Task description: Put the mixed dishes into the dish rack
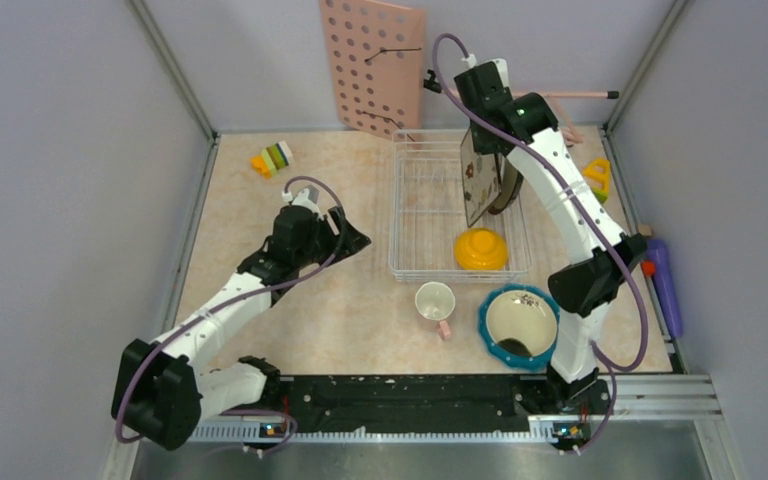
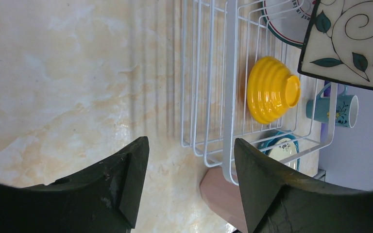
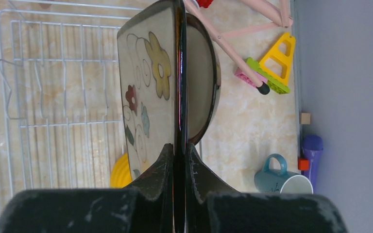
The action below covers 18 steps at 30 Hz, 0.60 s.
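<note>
- Seen from above: shut right pincer (image 1: 480, 140) clamped on the upper edge of the square floral plate (image 1: 478, 185), plate upright over the right part of the dish rack (image 1: 400, 215).
- Open left pincer (image 1: 353, 240), empty, over the surface (image 1: 360, 310) just left of the rack.
- Brown-rimmed round plate (image 1: 509, 190) on edge just behind the square one.
- Yellow-orange bowl (image 1: 480, 249) upside down in the rack's near right corner.
- Outside the rack, on the surface by its near side: pink cup (image 1: 435, 300), mouth up, and next to it the teal white-dotted dish (image 1: 518, 322), cream inside.
- Pink pegboard (image 1: 375, 65) against the back wall, toy blocks (image 1: 272, 158) at the far left.
- From the left wrist: dark fingers (image 2: 121, 189) spread wide, bare surface, the rack's corner and part of the pink cup between them.
- Ahead of them the rack with the ribbed bowl on its wires; small blue cup (image 2: 332, 109) beyond the rack, outside it.
- From the right wrist: both fingers pressed against the two faces of the square plate at its edge.
- Round plate close behind the square one, contact not clear.
- Right of the rack, the blue cup on the surface, near a purple object (image 3: 312, 150) by the wall; yellow toy piece (image 3: 281, 53) farther back.
</note>
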Tool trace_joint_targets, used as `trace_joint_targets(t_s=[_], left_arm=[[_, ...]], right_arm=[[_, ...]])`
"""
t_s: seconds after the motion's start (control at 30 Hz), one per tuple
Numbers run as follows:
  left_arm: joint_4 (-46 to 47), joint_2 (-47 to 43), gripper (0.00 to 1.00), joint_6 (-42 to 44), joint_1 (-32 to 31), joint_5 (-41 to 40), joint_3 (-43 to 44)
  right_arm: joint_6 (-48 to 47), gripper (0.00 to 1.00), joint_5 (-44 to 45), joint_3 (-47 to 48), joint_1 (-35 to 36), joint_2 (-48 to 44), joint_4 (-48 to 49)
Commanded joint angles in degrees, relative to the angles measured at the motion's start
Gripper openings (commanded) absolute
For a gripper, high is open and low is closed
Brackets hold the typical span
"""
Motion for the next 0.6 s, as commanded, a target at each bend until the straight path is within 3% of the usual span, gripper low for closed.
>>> trace_joint_targets(t_s=[0.0, 0.57], left_arm=[[4.12, 4.10, 0.70, 0.03, -0.16, 2.21, 4.72], [5.61, 14.41, 0.61, -0.24, -0.57, 6.37, 9.91]], right_arm=[[-1.32, 0.00, 5.89, 6.10, -2.50, -3.00, 7.66], [-1.57, 0.00, 5.66, 6.04, -4.23, 3.23, 10.26]])
